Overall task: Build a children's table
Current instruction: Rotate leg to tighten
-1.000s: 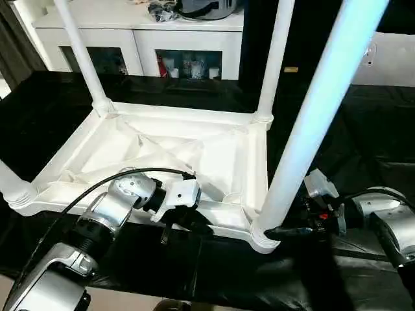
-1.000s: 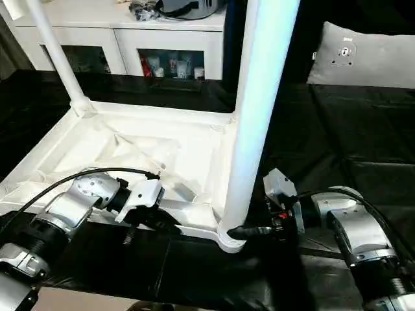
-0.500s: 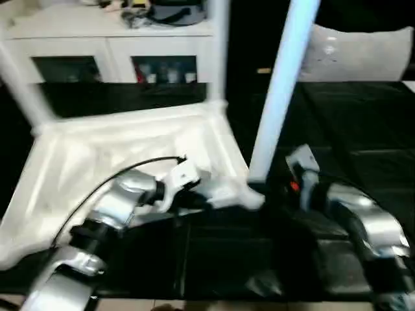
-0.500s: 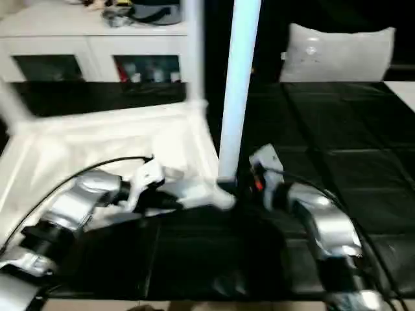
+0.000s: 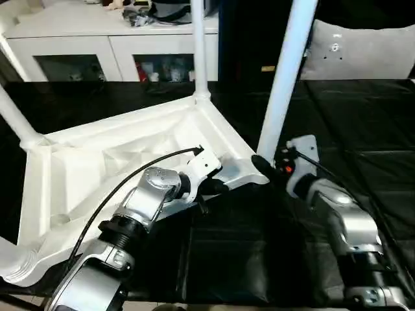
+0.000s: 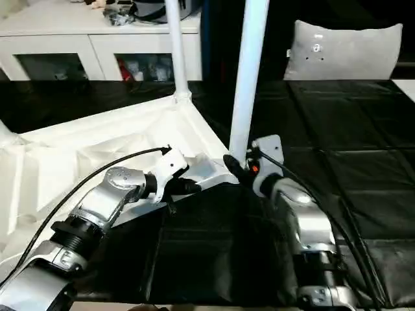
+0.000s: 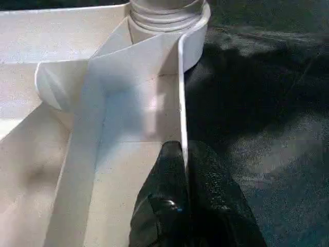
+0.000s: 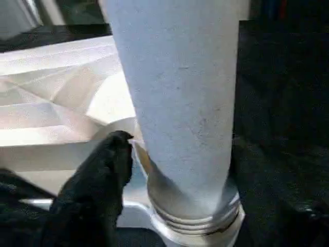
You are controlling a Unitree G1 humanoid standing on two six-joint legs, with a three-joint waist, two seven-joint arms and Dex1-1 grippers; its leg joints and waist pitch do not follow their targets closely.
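Head view: tabletop [image 5: 117, 162] lies upside down on the black surface [image 5: 363, 129], ribs up. I see legs standing in its corner sockets; the near-right leg [image 5: 285, 78] rises straight up, long axis vertical, foot in the corner socket [image 5: 254, 170] between my two arms. Left gripper [image 5: 211, 188] sits on the tabletop's near rim just left of that socket. Right gripper [image 5: 272, 165] is at the leg's foot from the right side, so the right arm is the nearer one to the leg.

Left wrist view: left fingers [image 7: 172, 200] are pinched fully together on the thin rim wall [image 7: 181, 103], one finger each side. The socket with the leg's ringed collar [image 7: 164, 13] lies straight ahead along the rim from the fingers.

Right wrist view: the leg [image 8: 177, 103] stands directly in front, upright, its ringed foot [image 8: 198, 216] seated in the socket. One black right finger [image 8: 103, 175] sits just beside the leg at socket height; I can't tell if it touches. The other finger is hidden, so whether the right fingers grip the leg or just bracket it — cannot tell.

My read: any push or twist on that leg goes along its vertical axis, left holding the rim steady.
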